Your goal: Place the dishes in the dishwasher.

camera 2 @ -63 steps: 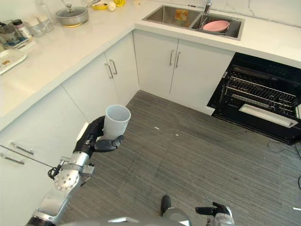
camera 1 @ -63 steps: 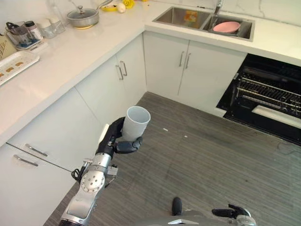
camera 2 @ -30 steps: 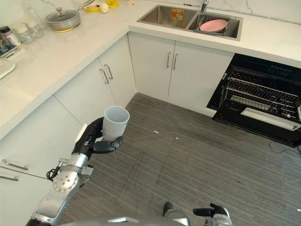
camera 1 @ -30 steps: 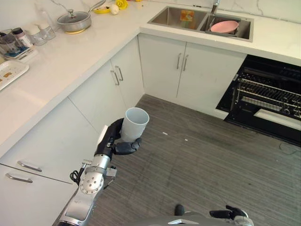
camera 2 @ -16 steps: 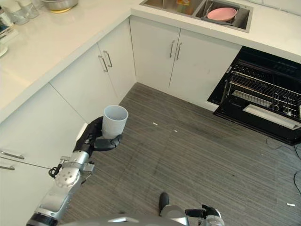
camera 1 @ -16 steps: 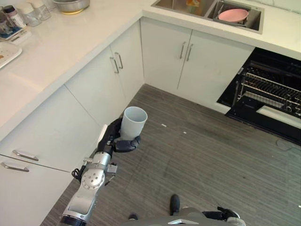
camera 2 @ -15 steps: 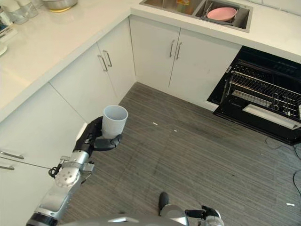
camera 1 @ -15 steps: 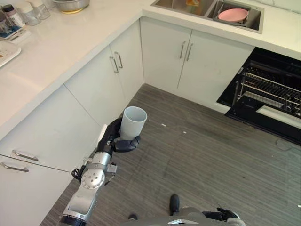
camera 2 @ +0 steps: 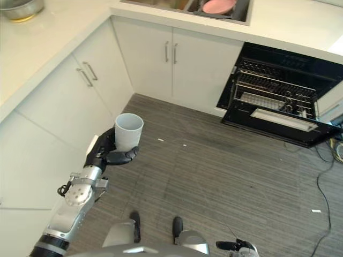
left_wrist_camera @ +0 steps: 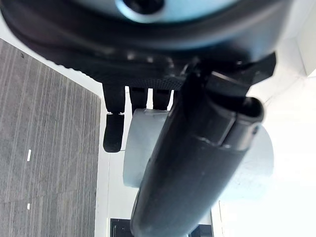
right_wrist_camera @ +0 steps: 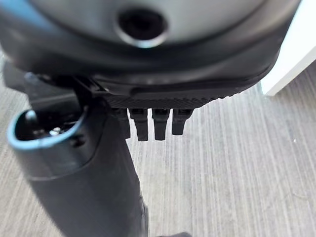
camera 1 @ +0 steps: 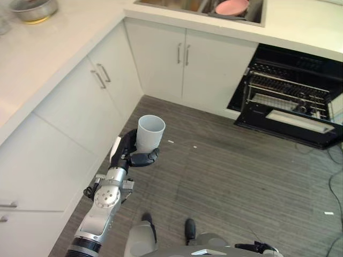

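A plain white cup [camera 1: 150, 130] stands upright in my left hand [camera 1: 128, 156], whose fingers and thumb are curled round its lower part, over the grey floor in front of the corner cabinets. In the left wrist view the fingers [left_wrist_camera: 113, 132] wrap the cup [left_wrist_camera: 143, 148]. The dishwasher [camera 1: 284, 100] stands open at the far right with its wire rack showing, well away from the cup. A pink plate [camera 1: 231, 6] lies in the sink [camera 2: 242, 13] above. My right hand [right_wrist_camera: 148, 122] hangs low over the floor, fingers relaxed, holding nothing.
White cabinets [camera 1: 86, 99] with bar handles run along the left and back under a white counter [camera 1: 64, 37]. A lidded pot [camera 1: 32, 9] sits on the counter at the far left. Open wood-look floor [camera 1: 241, 176] lies between me and the dishwasher.
The whole view has swung to the right, so the dishwasher sits nearer the middle and the left counter has slid out. The cup stays held in my left hand as before.
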{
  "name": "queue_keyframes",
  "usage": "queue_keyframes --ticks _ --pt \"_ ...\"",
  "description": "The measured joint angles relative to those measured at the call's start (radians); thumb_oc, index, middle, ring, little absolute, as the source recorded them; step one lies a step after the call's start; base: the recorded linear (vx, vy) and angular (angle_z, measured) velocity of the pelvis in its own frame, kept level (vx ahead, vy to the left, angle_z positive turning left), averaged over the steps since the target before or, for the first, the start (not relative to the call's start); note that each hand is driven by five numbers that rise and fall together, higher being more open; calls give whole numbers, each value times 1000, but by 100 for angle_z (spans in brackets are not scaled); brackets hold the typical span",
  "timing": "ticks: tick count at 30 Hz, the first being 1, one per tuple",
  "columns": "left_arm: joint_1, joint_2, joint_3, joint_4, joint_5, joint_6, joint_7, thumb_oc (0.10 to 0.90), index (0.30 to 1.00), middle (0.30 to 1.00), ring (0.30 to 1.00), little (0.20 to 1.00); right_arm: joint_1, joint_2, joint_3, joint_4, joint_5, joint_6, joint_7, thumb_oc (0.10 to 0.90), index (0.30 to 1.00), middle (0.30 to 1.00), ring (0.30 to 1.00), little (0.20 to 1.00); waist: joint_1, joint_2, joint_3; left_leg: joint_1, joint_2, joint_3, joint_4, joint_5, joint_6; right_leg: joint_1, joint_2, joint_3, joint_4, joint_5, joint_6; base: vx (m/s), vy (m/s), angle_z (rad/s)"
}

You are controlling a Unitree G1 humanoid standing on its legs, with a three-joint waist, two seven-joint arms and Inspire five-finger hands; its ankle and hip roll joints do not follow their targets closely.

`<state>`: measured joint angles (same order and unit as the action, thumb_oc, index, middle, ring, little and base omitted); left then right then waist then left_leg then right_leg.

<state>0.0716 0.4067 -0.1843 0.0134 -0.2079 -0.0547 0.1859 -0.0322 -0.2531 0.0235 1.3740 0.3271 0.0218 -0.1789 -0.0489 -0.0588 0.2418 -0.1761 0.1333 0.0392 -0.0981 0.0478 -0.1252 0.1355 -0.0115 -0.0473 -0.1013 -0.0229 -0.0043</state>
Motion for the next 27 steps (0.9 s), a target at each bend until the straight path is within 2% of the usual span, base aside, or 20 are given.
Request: queue_keyframes --ticks 2,3,4,5,8,9,10,11,12,13,15,16,17,18,20,21,22,24,26,27 --pt "6 -2 -1 15 1 2 4 400 300 300 300 300 -15 -22 -2 -8 -2 3 -14 800 900 900 900 900 41 17 10 -15 5 -134 -3 44 -10 24 -4 86 0 -7 0 311 146 -121" --pt "19 -2 0 17 1 6 10 400 300 300 300 300 -11 -37 -3 -23 -3 0 -21 800 900 900 900 900 45 32 6 -9 9 -140 -4 60 -11 40 -5 118 2 -15 7 287 275 -159" --pt "42 -8 -2 16 1 8 15 400 300 300 300 300 -5 -69 -3 -48 -2 -14 -23 800 900 900 900 900 39 75 -13 12 19 -128 3 89 3 63 1 144 2 -31 27 318 335 -123" --pt "40 -10 -4 19 0 13 31 400 300 300 300 300 20 -69 -7 -138 6 -13 -28 800 900 900 900 900 36 68 -10 48 12 -104 4 176 -2 86 -28 168 3 -41 41 392 407 -110" --pt "-10 8 7 29 1 30 80 400 300 300 300 300 59 -17 -55 -382 50 -48 -48 800 900 900 900 900 5 16 -26 129 -63 11 0 111 55 90 -120 135 59 -27 84 159 287 -93" --pt "-45 17 3 29 4 31 89 400 300 300 300 300 72 2 -63 -433 53 -69 -64 800 900 900 900 900 -2 18 -29 142 -70 21 1 122 62 70 -135 121 111 -39 110 93 275 -85" --pt "-111 22 -12 27 23 30 116 400 300 300 300 300 87 30 -53 -551 66 -79 -92 800 900 900 900 900 -17 33 -32 155 -64 56 4 93 89 -27 -128 134 284 -59 139 72 283 -63" --pt "-148 20 -19 29 31 30 127 400 300 300 300 300 89 41 -34 -608 66 -85 -102 800 900 900 900 900 -34 36 -32 165 -63 73 6 87 95 -89 -129 134 381 -59 195 74 191 -73" --pt "-188 22 -27 29 47 29 138 400 300 300 300 300 100 55 -10 -686 65 -84 -113 800 900 900 900 900 -40 30 -34 172 -69 95 12 72 115 -147 -134 136 471 -42 224 127 291 -75" --pt "-252 22 -21 30 66 26 168 400 300 300 300 300 105 63 35 -811 43 -87 -125 800 900 900 900 900 -59 34 -25 191 -70 126 9 69 118 -247 -145 130 639 -43 266 139 227 -88" --pt "-273 21 -11 22 84 18 191 400 300 300 300 300 105 62 48 -969 -21 -63 -129 800 900 900 900 900 -68 39 -18 229 -70 235 7 39 130 -339 -220 -22 664 -49 262 219 189 -137" --pt "-259 14 25 21 93 19 205 400 300 300 300 300 105 61 53 -1076 -83 -89 -133 800 900 900 900 900 -82 37 -18 274 -81 314 7 9 121 -362 -251 -118 581 -50 258 206 71 -158" --pt "-245 5 41 19 100 12 208 400 300 300 300 300 104 60 49 -1121 -107 -92 -137 800 900 900 900 900 -82 39 -21 290 -84 335 3 -2 115 -358 -252 -142 523 -51 253 204 15 -135" --pt "-236 -17 45 18 103 -1 208 400 300 300 300 300 123 53 20 -1167 -142 -128 -159 800 900 900 900 900 -94 25 -32 304 -91 346 2 -24 102 -349 -229 -150 425 -45 243 222 -14 -46" --pt "-185 -27 53 -14 103 -11 210 400 300 300 300 300 137 34 -16 -1184 -152 -131 -179 800 900 900 900 900 -108 3 -49 310 -93 357 2 -44 81 -342 -191 -173 325 -26 211 227 -22 -27" --pt "-150 -27 57 -24 103 -12 214 400 300 300 300 300 148 27 -34 -1186 -152 -131 -188 800 900 900 900 900 -103 -15 -61 314 -96 366 2 -54 74 -330 -178 -186 279 -7 185 243 -81 -17" --pt "-92 -42 60 -25 103 -7 213 400 300 300 300 300 182 26 -81 -1205 -150 -132 -191 800 900 900 900 900 -108 -24 -72 333 -87 357 7 -56 55 -280 -150 -184 209 74 101 198 -92 -5" --pt "-16 -62 60 -24 103 -2 211 400 300 300 300 300 213 20 -117 -1218 -148 -135 -196 800 900 900 900 900 -108 4 -74 360 -65 337 8 -54 36 -233 -110 -165 155 148 54 99 -47 -5" --pt "44 -97 60 -22 102 9 210 400 300 300 300 300 226 -7 -144 -1218 -145 -135 -197 800 900 900 900 900 -94 45 -80 363 -42 274 16 -38 19 -195 -75 -162 89 168 26 133 -119 -24" --pt "64 -126 60 -21 99 14 198 400 300 300 300 300 225 -54 -150 -1222 -124 -135 -186 800 900 900 900 900 -95 95 -81 356 -22 239 20 -18 2 -175 -51 -170 49 169 19 155 -174 -12"
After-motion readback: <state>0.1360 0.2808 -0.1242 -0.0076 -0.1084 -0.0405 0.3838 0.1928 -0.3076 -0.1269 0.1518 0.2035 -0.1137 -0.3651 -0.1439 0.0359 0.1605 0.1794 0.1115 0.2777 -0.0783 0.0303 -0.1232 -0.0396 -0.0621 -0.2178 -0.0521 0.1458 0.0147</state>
